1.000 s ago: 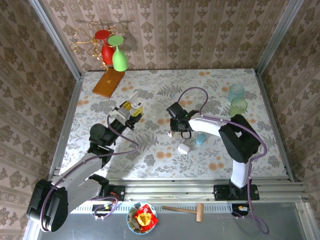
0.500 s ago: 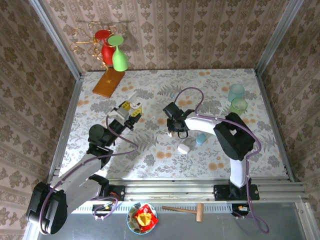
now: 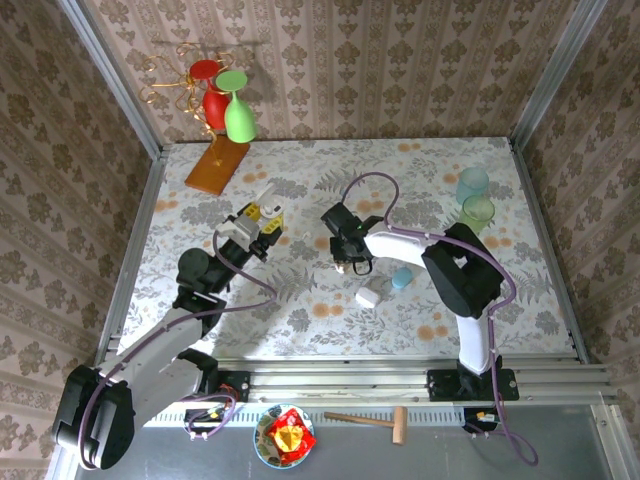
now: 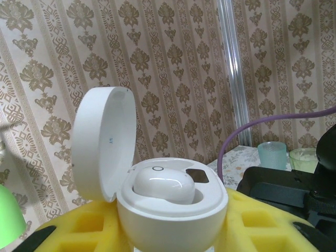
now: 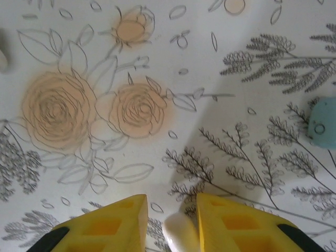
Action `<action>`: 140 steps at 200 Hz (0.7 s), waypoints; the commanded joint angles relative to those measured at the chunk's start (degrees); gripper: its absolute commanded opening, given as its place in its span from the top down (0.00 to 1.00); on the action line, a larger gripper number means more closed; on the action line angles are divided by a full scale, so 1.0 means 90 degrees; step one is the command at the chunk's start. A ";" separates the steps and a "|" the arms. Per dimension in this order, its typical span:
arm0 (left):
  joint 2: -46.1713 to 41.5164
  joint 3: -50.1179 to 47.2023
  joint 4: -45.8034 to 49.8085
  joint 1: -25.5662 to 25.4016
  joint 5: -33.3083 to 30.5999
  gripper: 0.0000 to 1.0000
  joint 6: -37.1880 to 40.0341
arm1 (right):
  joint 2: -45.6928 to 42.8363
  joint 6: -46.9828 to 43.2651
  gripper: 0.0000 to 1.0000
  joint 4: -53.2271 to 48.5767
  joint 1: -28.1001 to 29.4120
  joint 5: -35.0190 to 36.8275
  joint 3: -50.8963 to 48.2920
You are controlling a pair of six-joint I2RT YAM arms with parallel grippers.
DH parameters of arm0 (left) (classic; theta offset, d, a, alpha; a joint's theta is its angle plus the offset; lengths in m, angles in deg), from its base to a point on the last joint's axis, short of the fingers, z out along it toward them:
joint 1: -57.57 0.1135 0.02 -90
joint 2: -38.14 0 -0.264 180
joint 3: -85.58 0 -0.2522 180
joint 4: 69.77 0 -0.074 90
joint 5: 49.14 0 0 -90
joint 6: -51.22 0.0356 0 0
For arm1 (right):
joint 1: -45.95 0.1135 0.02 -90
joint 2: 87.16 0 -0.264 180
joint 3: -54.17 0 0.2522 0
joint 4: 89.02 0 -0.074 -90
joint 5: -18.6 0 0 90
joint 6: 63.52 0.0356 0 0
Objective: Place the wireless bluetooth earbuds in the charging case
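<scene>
My left gripper (image 3: 262, 215) (image 4: 173, 231) is shut on the white charging case (image 4: 173, 215), held upright between its yellow fingers (image 4: 262, 223). The lid (image 4: 102, 142) stands open, and one white earbud (image 4: 163, 186) sits in a well of the case. My right gripper (image 3: 346, 262) (image 5: 171, 231) hangs a little above the floral table, just right of the left one. A small white earbud (image 5: 179, 234) sits between its yellow fingers (image 5: 236, 220), pressed against the right one. Its lower part is cut off by the frame edge.
A white pebble-shaped piece (image 3: 369, 295) and a light-blue one (image 3: 401, 279) (image 5: 323, 126) lie on the table (image 3: 330, 320) beside the right arm. Two translucent green cups (image 3: 476, 212) stand at the back right. A glass rack (image 3: 225, 105) and a wooden board (image 3: 216, 165) are at the back left.
The right gripper has moved a short way left, toward the left gripper. The left gripper and the case have stayed put.
</scene>
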 commanded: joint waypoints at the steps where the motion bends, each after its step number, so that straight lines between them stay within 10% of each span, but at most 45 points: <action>1: -0.0122 0.0022 -0.0138 -0.0040 -0.0069 0.78 0.0107 | -0.0228 -0.0486 0.69 -0.0605 0.0221 0.0627 0.0152; 140: -0.0013 0.0055 -0.0256 -0.0043 -0.0010 0.77 0.0085 | 0.0244 -0.0868 0.69 -0.1664 0.0678 0.1637 0.0854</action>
